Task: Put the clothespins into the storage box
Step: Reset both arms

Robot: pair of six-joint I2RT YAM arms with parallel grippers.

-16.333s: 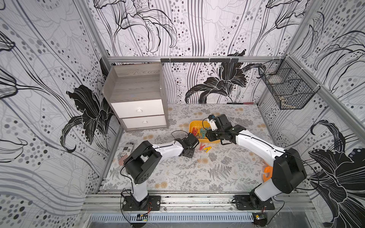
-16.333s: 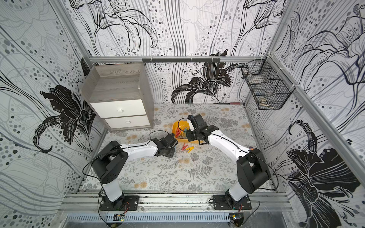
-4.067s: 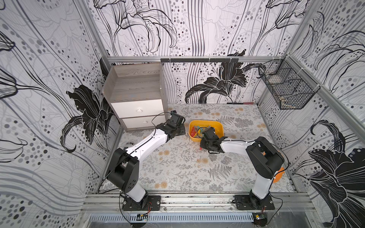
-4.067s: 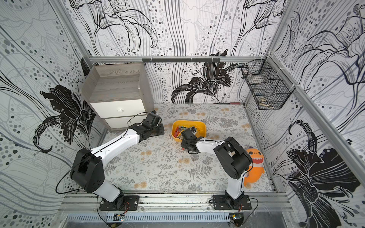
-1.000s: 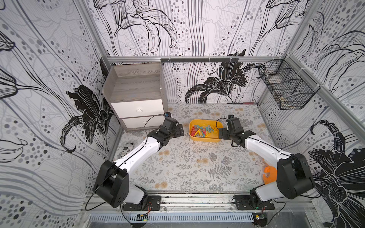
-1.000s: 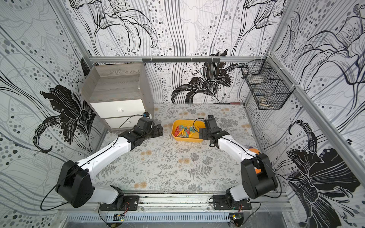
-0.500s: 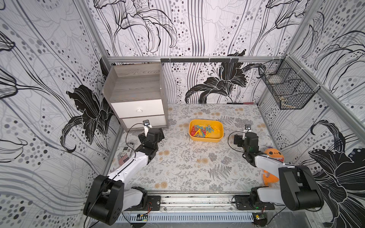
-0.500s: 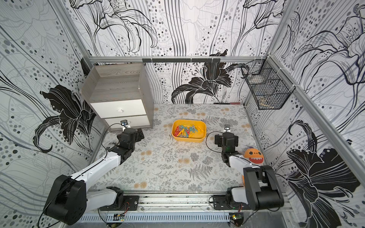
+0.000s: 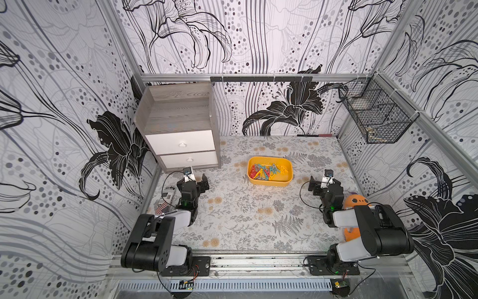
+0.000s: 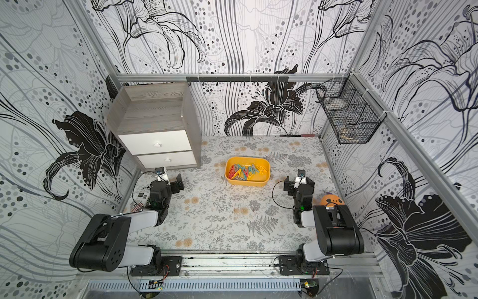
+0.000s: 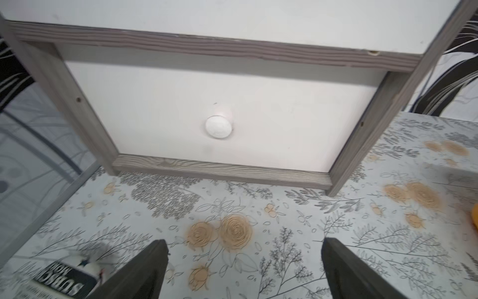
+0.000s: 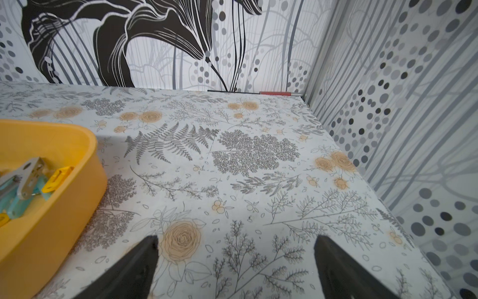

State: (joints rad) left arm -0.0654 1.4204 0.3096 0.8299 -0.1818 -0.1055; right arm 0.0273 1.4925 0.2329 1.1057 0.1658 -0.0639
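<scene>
While clothespins point(image 9: 266, 172) lie in storage box point(image 9: 269, 184), left gripper point(image 11: 243, 246) spread facing cabinet point(image 9: 178, 114), right gripper point(image 12: 235, 239) spread near orange toy point(image 9: 357, 202)

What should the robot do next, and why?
Probably just stop and rest. All visible clothespins lie inside the storage box, none shows on the table, and the left fingers and right fingers are open, empty, and apart from the box.

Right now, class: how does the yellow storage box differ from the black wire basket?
The storage box is solid yellow plastic; the wire basket is open black mesh. The storage box sits on the table; the wire basket hangs on a wall. The storage box holds the clothespins; the wire basket's contents are unclear. Both are open-topped.
</scene>
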